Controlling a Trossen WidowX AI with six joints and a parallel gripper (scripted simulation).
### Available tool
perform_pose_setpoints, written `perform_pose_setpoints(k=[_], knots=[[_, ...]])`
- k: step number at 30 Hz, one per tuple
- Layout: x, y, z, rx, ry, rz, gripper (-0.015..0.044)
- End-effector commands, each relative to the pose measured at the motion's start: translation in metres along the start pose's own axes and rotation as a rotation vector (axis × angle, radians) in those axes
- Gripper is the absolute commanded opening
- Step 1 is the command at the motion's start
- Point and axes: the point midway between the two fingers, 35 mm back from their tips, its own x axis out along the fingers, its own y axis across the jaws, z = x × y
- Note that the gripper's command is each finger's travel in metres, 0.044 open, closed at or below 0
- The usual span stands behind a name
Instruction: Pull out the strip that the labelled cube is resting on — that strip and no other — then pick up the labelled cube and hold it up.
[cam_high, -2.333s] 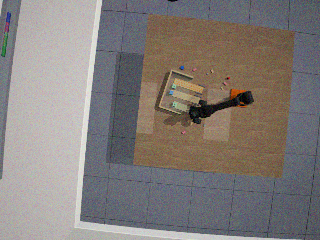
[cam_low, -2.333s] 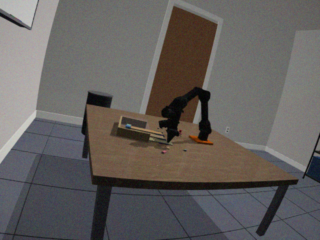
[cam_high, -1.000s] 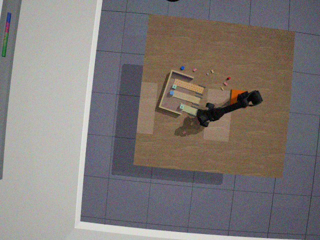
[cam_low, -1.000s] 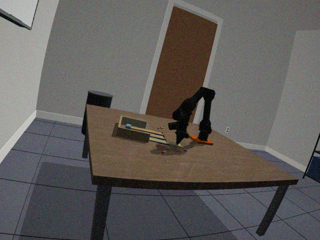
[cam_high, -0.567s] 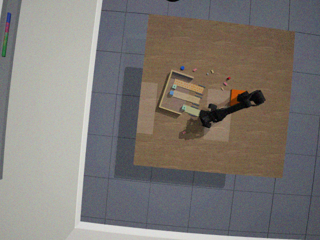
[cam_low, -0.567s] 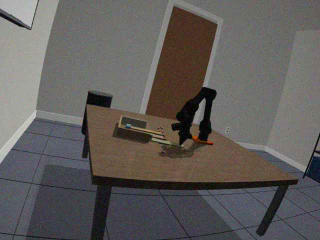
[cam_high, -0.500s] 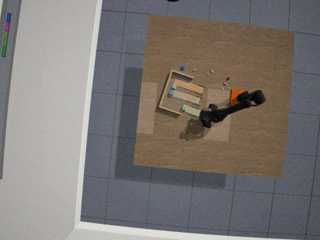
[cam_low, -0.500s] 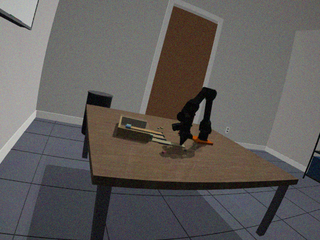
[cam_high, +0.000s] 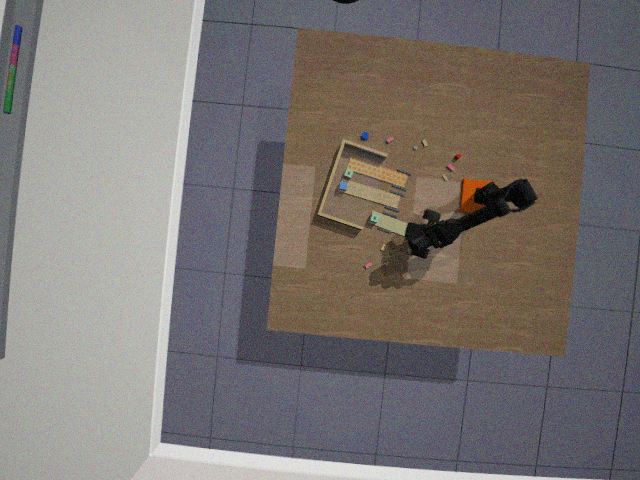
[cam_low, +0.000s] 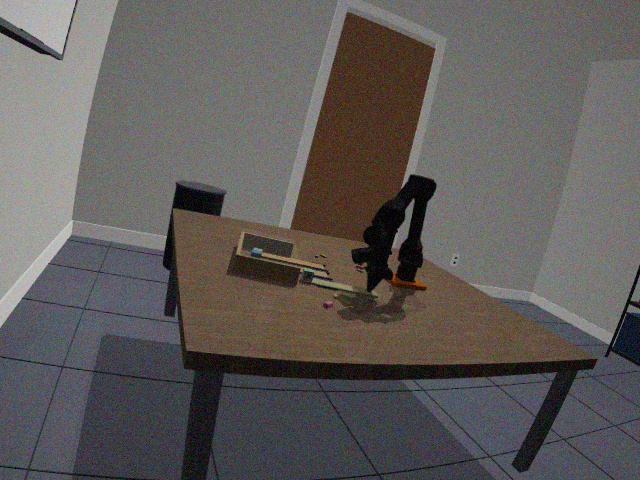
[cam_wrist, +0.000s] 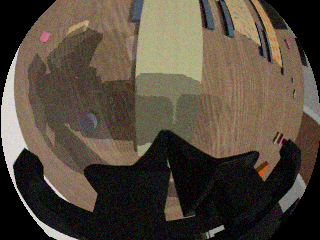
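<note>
A teal cube with a dark mark on top (cam_high: 374, 218) (cam_low: 307, 275) sits on the far end of the pale green strip (cam_high: 391, 225) (cam_low: 336, 285) (cam_wrist: 170, 45), at the frame's open side. A second marked teal cube (cam_high: 348, 173) is at the far end of the orange-patterned strip (cam_high: 379, 172). A blue cube (cam_high: 343, 185) (cam_low: 256, 252) is at the end of the tan strip (cam_high: 372, 195). The labels are too small to read. My gripper (cam_low: 369, 290) (cam_wrist: 164, 134) is shut, fingertips down at the near end of the pale green strip. Contact there is partly hidden.
A three-sided wooden frame (cam_high: 331, 178) (cam_low: 268, 268) surrounds the far ends of the other two strips. Dark blue rails (cam_high: 391, 208) (cam_wrist: 207, 15) flank the strips. Small pink pieces (cam_high: 368, 265) (cam_wrist: 45, 36), a blue disc (cam_high: 364, 135) and a grey round piece (cam_wrist: 88, 122) lie around.
</note>
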Motion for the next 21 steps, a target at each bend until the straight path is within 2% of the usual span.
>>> perform_pose_setpoints(k=[1, 11, 16, 21], knots=[[0.006, -0.004, -0.014, -0.003, 0.022, -0.02, 0.0], [0.006, -0.004, -0.022, -0.003, 0.022, -0.02, 0.0], [-0.039, 0.002, -0.013, -0.003, 0.02, -0.018, 0.0], [-0.042, 0.002, -0.013, -0.003, 0.022, -0.019, 0.0]])
